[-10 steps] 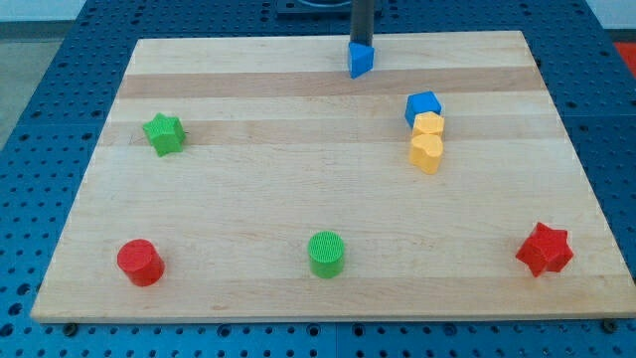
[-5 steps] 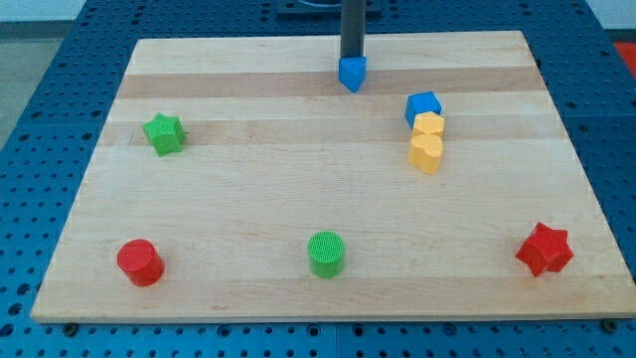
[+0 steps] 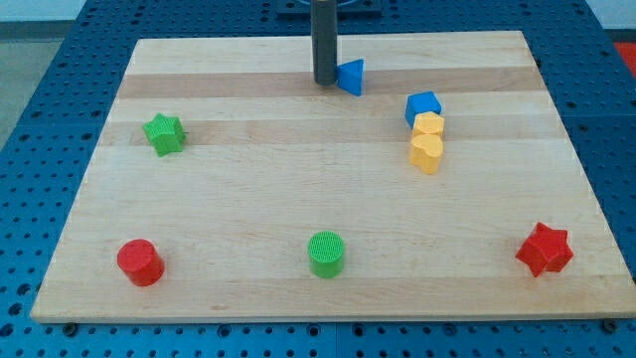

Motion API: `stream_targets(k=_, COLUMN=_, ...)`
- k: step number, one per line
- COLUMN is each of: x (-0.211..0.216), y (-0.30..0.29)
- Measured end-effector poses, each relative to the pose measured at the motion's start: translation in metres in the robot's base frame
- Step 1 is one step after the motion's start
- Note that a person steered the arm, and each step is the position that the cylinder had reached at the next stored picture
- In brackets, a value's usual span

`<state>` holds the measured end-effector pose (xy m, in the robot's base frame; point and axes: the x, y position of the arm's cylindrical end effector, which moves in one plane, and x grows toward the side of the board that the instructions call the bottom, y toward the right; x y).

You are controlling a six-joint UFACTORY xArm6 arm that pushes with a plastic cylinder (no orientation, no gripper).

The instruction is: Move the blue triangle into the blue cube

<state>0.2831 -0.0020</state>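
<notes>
A robotics lab bench.
My wooden tabletop [image 3: 248, 199] sits on a blue perforated base plate [image 3: 40, 109] dotted with rows of mounting holes, and small plastic test blocks in bright colours lie scattered over the wood, as on an experiment rig.

Bright, even light falls from overhead on the pale wooden bench [image 3: 248, 199], leaving no hard glare on its grain. Shadows are soft and short: a faint smudge hugs the base of the red star [image 3: 544, 249] at the near right and the green cylinder [image 3: 326, 254] at the near centre. The dark rod [image 3: 325, 40] reads almost black, its surface detail lost. Focus is sharp from near edge to far, with no visible blur.
</notes>
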Motion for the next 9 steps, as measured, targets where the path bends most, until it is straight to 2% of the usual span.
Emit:
stream_targets(k=1, x=-0.005, y=0.02)
stream_targets(k=4, x=0.016, y=0.086)
stream_targets(k=9, x=0.028, y=0.095)
